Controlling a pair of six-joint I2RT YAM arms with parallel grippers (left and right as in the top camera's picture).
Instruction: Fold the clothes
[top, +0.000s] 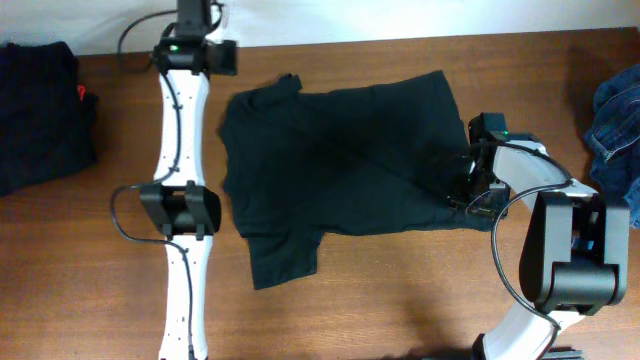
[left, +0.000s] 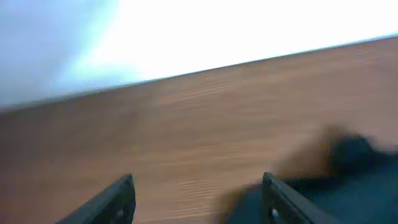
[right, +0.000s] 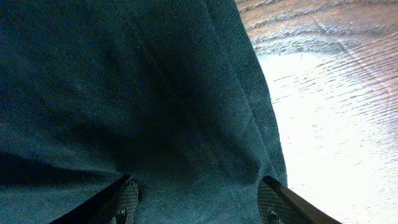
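My right gripper (right: 199, 208) stands wide over the right edge of the black T-shirt (top: 340, 170), which lies spread across the middle of the table (top: 400, 300). My left gripper (left: 199, 208), at upper left, is wide too and empty. If I close too shallow, I may pinch only a wrinkle and drag the shirt askew.

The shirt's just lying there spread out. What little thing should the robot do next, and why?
Probably move the left gripper to the black T-shirt's upper left edge and close it there: the right gripper's jaws already stand open right above the cloth near an edge, while the shirt lies spread, unfolded, on the table.
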